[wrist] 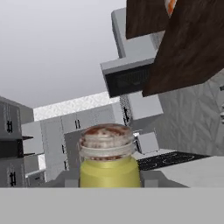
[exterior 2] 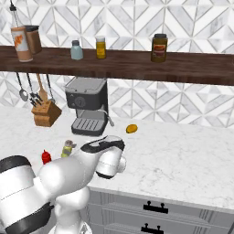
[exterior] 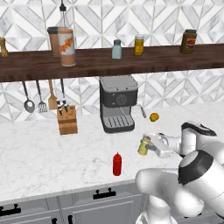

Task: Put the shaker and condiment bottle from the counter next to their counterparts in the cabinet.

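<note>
My gripper (exterior: 147,147) is shut on the shaker (exterior: 143,146), a pale yellow-olive cylinder with a grey cap, held slightly tilted just above the counter (exterior: 43,153). In the hand view the shaker (wrist: 109,162) sits between the fingertips (wrist: 65,179). The shaker (exterior 2: 67,148) also peeks out beside my arm. The red condiment bottle (exterior: 117,164) (exterior 2: 45,156) stands upright on the counter, to the left of the gripper. On the cabinet shelf (exterior: 148,59) stand the counterparts: a blue-grey shaker (exterior: 117,49) (exterior 2: 76,50) and a tall orange-labelled bottle (exterior: 66,46) (exterior 2: 21,43).
A yellow jar (exterior: 138,45) stands right of the blue-grey shaker and a brown jar (exterior: 188,41) farther right. Under the shelf are a coffee machine (exterior: 118,103), a knife block (exterior: 67,120), hanging utensils (exterior: 39,98) and a small orange fruit (exterior: 154,117).
</note>
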{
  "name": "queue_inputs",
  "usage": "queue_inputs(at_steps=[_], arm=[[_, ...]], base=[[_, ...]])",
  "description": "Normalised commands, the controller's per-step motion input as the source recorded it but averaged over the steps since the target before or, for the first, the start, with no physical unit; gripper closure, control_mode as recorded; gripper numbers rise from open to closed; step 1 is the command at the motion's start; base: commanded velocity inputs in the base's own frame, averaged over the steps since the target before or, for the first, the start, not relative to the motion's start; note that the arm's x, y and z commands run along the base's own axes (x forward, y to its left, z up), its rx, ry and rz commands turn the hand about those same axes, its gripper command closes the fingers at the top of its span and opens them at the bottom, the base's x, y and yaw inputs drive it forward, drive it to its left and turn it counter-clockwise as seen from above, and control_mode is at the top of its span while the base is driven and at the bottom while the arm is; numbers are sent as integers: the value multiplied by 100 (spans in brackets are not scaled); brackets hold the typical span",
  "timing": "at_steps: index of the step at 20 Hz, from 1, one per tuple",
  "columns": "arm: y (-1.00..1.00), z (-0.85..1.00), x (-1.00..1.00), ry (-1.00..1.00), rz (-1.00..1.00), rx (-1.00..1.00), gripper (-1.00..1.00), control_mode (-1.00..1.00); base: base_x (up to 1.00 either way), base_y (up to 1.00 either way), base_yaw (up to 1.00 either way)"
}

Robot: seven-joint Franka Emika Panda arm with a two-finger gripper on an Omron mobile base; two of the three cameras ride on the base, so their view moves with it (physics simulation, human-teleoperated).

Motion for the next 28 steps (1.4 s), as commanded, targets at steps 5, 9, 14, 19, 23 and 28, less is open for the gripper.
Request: queue_inputs(at_steps=[5,9,14,19,23,28], arm=[[0,81,-43,-5,-14,0,100,-100],[2,78,-30,-10,-9,-5,100,-100],[6,71,-3,-8,0,-7,100,-100],[0,80,-4,-2,-7,-5,100,-100],[-3,80,0,0,-15,-1,100,-100],[-7,64,1,1,-16,-1,100,-100]], base=[[0,0,0],[0,0,0],[0,0,0],[0,0,0],[0,0,0],[0,0,0]])
